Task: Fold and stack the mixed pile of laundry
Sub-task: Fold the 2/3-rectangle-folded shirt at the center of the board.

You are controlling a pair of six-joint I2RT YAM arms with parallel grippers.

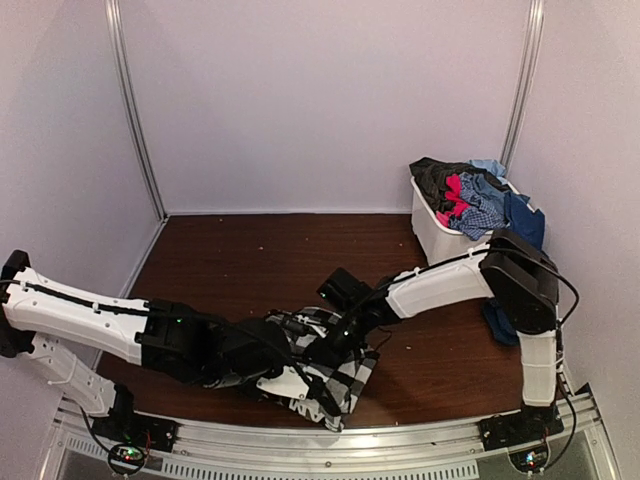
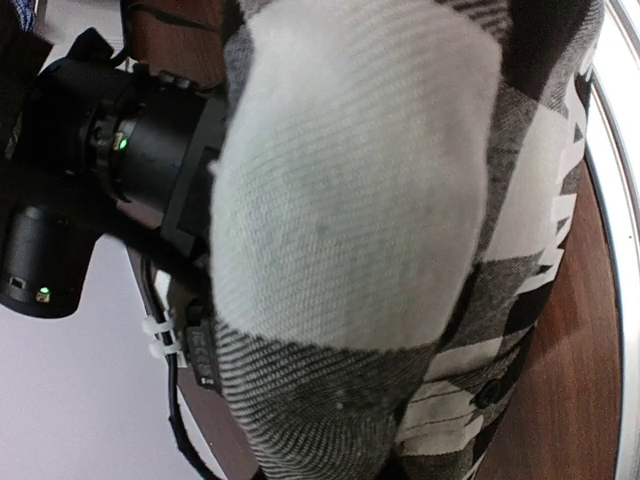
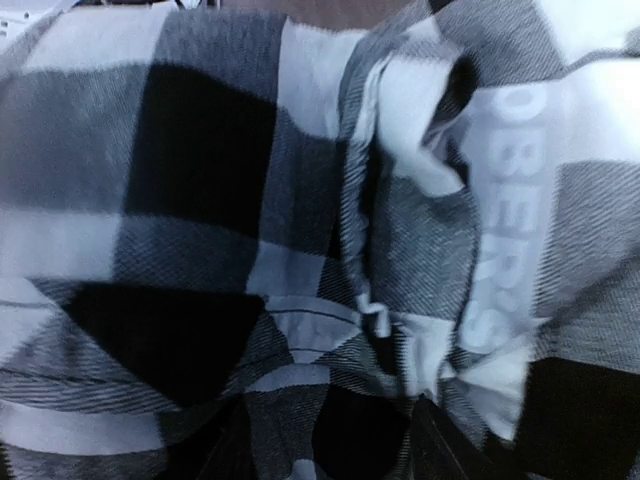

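The black-and-white checked shirt (image 1: pixel 335 375) lies crumpled on the brown table near the front edge. My left gripper (image 1: pixel 290 352) is pushed into its left side. In the left wrist view the shirt (image 2: pixel 350 200) drapes right over the camera and hides the fingers. My right gripper (image 1: pixel 340 340) reaches into the shirt from the right. The right wrist view is filled with the shirt (image 3: pixel 300 250) and its white lettering (image 3: pixel 505 220), with creased cloth bunched at the jaws. The rest of the laundry pile (image 1: pixel 475 195), red, light blue plaid and dark grey, sits in the bin.
The white plastic bin (image 1: pixel 435 235) stands at the back right by the wall. A navy blue piece (image 1: pixel 500 322) hangs or lies beside the right arm's elbow. The right arm's black wrist (image 2: pixel 110 150) is close to my left gripper. A metal rail (image 1: pixel 330 440) runs along the table's front edge.
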